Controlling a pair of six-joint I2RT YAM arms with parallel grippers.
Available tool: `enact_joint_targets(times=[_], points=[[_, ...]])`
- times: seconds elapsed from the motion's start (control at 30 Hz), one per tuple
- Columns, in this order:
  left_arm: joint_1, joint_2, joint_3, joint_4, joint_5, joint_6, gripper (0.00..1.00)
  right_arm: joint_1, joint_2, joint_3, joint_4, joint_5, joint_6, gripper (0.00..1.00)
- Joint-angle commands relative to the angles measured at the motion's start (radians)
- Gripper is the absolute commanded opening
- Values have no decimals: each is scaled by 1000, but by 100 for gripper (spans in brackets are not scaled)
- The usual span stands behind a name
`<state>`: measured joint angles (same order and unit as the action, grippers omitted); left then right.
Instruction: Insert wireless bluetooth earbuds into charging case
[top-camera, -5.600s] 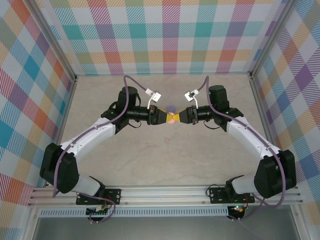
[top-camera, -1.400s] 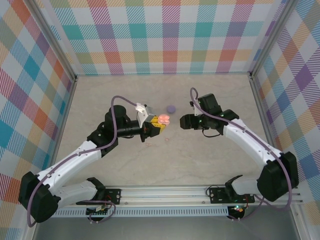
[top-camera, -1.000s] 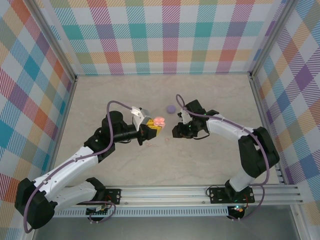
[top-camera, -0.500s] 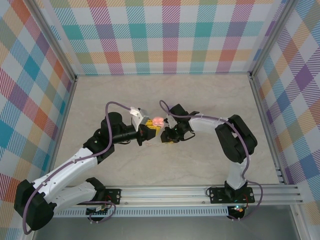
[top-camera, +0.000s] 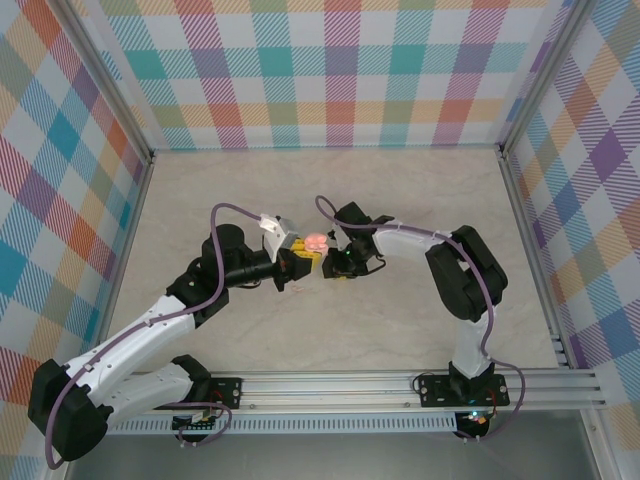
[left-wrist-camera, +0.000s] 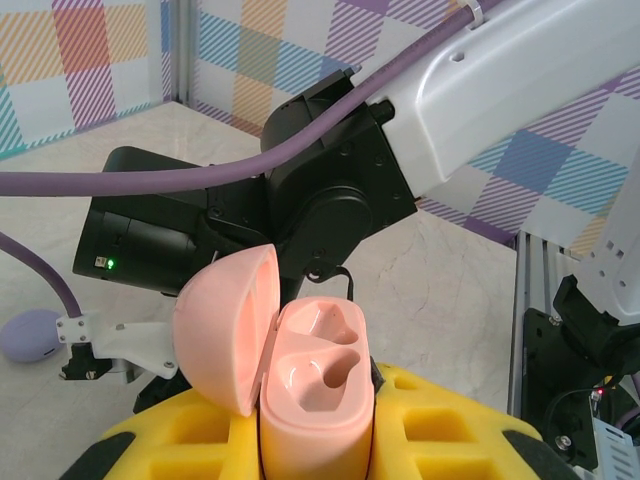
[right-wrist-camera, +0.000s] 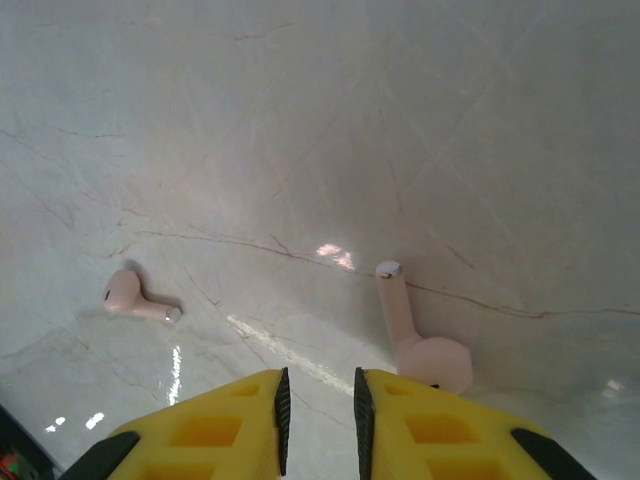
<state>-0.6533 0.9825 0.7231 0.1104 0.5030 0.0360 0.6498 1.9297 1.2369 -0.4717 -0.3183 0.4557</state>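
Marble-look table (top-camera: 420, 200), checked walls (top-camera: 340, 70).
Right arm (left-wrist-camera: 420, 110): crosses close behind the pink case, blocking the far side.
Left gripper (top-camera: 306, 260): clamped on pink case (left-wrist-camera: 310, 385), lid hinged open, both sockets vacant.
Right gripper (right-wrist-camera: 320, 405): low over table, jaws narrowly apart, nothing between.
Purple case (left-wrist-camera: 30, 335): on table, farther off.
First earbud (right-wrist-camera: 415, 340): pale pink, stemmed, lying beside right gripper's finger.
Second earbud (right-wrist-camera: 135, 297): same, well apart.

Beige marble-look tabletop (top-camera: 330, 330), faint grey veins, glossy, with small bright glare patches (right-wrist-camera: 335, 255) in the right wrist view. Pastel plaid wall panels (top-camera: 340, 70) at the back, left and right. Silver aluminium corner posts (top-camera: 105, 78) at the panel joins. Slotted aluminium rail (top-camera: 330, 385) along the near edge. Light even, shadows soft.
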Motion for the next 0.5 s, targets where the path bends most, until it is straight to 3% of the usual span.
enact_joint_targets(times=[0.0,0.47], points=[[-14,2,1,20,-6,-12,14,7,15,27,-68,51,-20,26],[-14,16,6,16,-7,-13,14,17,-10,68,-175,158,-60,30]])
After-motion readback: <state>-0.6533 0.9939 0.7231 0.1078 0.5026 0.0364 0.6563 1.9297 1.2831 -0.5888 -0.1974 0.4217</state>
